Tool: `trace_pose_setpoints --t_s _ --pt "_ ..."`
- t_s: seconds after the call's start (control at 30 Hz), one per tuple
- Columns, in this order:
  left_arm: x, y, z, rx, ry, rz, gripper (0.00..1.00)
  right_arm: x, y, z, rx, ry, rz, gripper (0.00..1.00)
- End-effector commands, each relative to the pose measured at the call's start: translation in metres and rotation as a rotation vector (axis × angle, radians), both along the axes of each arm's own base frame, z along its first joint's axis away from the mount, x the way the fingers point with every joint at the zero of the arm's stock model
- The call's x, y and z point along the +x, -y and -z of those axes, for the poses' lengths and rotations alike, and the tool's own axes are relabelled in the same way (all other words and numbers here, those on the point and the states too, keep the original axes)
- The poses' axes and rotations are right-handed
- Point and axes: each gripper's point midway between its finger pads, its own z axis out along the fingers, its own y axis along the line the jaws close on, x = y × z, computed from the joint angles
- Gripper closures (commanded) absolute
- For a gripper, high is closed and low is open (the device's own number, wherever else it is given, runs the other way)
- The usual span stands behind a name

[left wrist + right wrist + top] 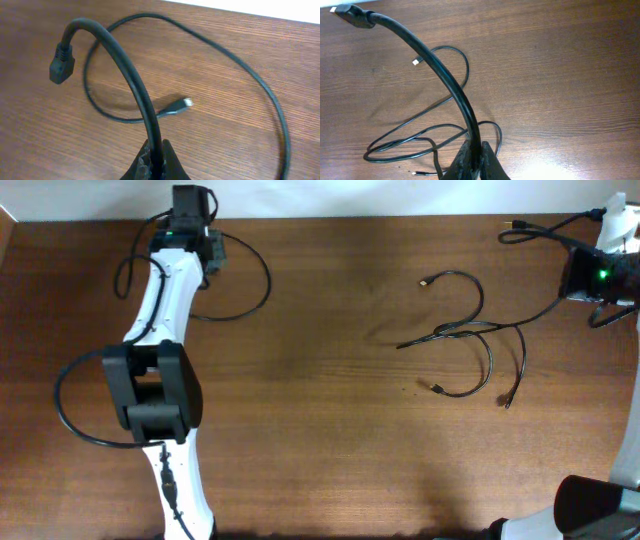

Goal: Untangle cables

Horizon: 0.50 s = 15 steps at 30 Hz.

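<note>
landmark: the knot [457,330], where the thin black cables [482,292] cross on the wood table [330,430].

right gripper [474,162]: fingers clenched on the held cord [440,68], close to its end. a short stub arches out past the fingers to a metal-tipped plug [350,15]. from the fingers the rest of it runs to the knot, so its long axis lies across the table's width, gripper to knot. loops and several loose plug ends fan out around the knot, mostly on the side away from this gripper.

left gripper [155,161]: clenched too, on a separate cord [269,280]. that one lies in a single open loop well apart from the knot and touches none of the bundle. its small plug [186,103] rests inside the loop.

nearer arm: the right one, near the knot. the left is well apart from it, across the table.

judgement: one cord looks clear of the rest, and the others are crossed at the knot. the next pull likely wants to go away from the knot along the held cord's line. the risk is dragging the whole bundle instead of slipping one strand out.
</note>
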Motion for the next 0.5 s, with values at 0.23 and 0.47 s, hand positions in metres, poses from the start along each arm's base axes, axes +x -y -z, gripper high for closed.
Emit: trace_pose_setpoints --t_s 0.23,0.47 --pt "-0.001 0.016 -0.011 -0.014 0.01 0.023 0.01 0.002 -0.007 -0.007 -0.002 0.017 -0.027 0.96" --pt "-0.016 0.086 -0.039 -0.039 0.002 0.185 0.01 0.002 -0.007 -0.007 -0.002 0.017 -0.027 0.96"
